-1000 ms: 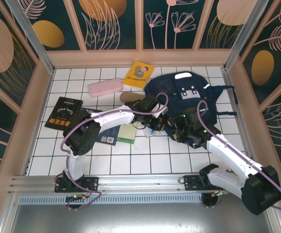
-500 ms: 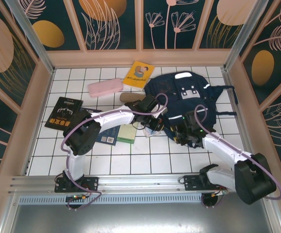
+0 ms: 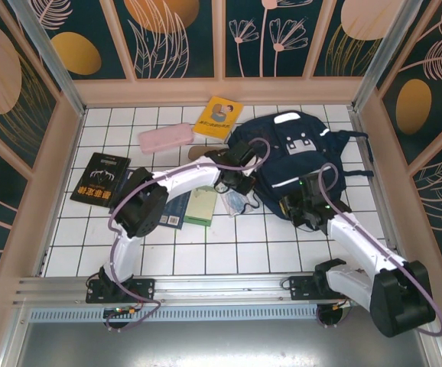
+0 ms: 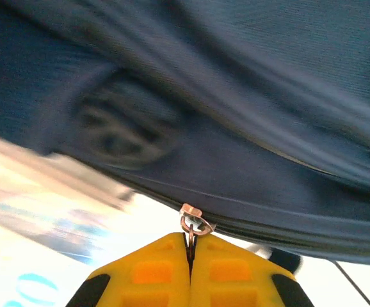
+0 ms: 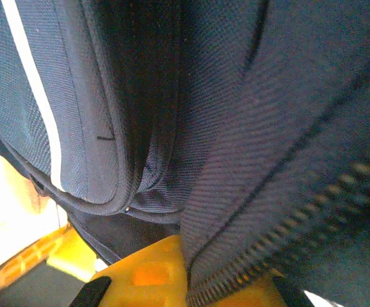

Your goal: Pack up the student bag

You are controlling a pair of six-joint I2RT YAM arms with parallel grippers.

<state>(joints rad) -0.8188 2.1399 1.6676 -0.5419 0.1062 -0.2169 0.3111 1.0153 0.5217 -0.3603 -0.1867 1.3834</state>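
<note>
While the left jaws are pinched tight on the coppery zipper pull [image 4: 189, 220], the right jaws clamp a navy fabric fold [image 5: 236, 211] edged by zipper teeth [image 5: 338, 182]. Both belong to the student bag [image 3: 297, 149], lying at the tiled table's [image 3: 229, 245] far right.

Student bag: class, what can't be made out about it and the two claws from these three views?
- Top view: the student bag keeps its inside hidden under its own fabric.
- Left wrist view: the left claw pinches the zip pull, but the fabric is blurred and the zip runs off the right edge.
- Right wrist view: a zip-edged fold covers the pads of the right claw, so how they grip it is hidden.
</note>
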